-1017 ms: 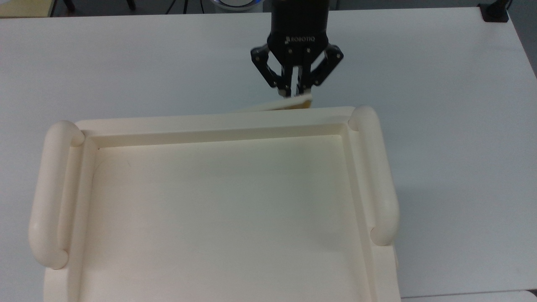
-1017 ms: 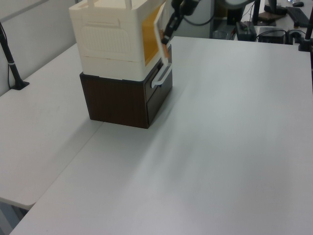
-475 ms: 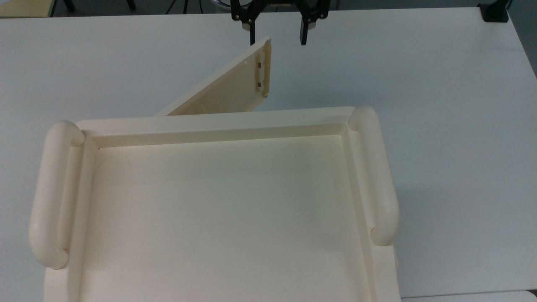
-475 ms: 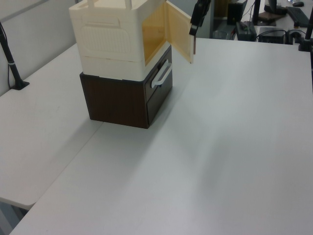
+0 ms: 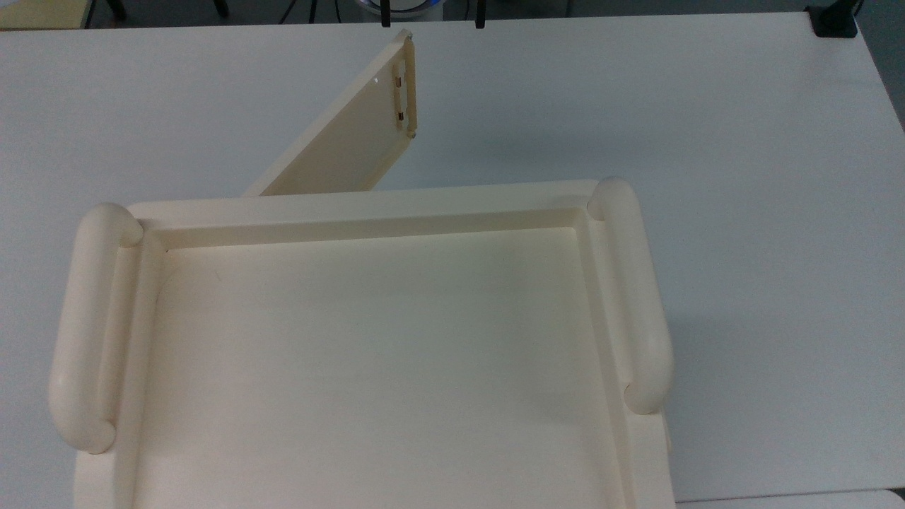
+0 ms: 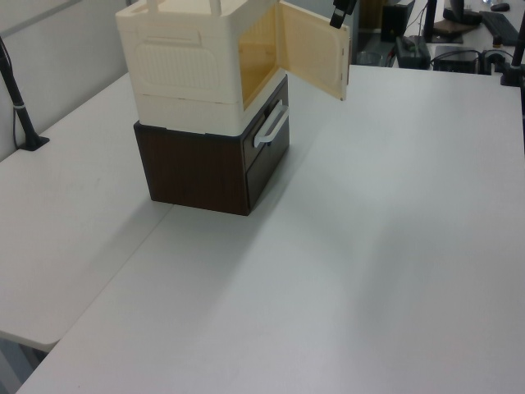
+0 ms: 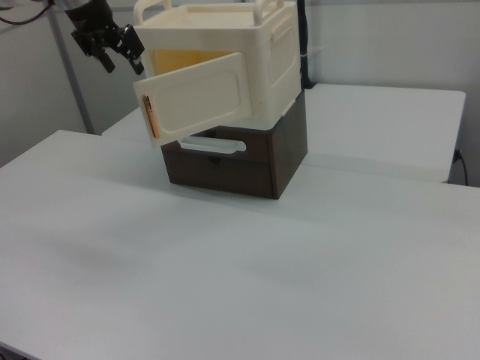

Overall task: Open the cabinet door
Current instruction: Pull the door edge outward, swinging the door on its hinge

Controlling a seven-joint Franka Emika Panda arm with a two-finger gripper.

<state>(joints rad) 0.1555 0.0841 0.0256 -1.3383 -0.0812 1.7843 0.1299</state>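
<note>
The cabinet door point(image 5: 344, 138) stands swung wide open from the cream cabinet point(image 6: 184, 66), hinged on the top view's left. Its slim bar handle point(image 5: 405, 83) with coppery fittings runs along the free edge. In the right view the door point(image 7: 201, 100) hangs out over the drawer front, showing the yellow inside of the cabinet. My gripper point(image 7: 122, 58) is open, up and away from the door's free edge and touching nothing. Its two fingertips point(image 5: 385, 15) poke in at the top view's upper border, and in the left view the gripper point(image 6: 340, 13) hovers just above the door's top corner.
The cabinet sits on a dark brown drawer unit point(image 6: 205, 168) with a white bar handle point(image 6: 271, 127). A recessed tray-like top point(image 5: 368, 353) with thick tube handles point(image 5: 633, 297) caps the cabinet. White table point(image 6: 369, 271) stretches around; monitors and cables stand at its far edge.
My gripper let go of the door handle, opened and drew back and upward. The door swung from nearly shut to wide open.
</note>
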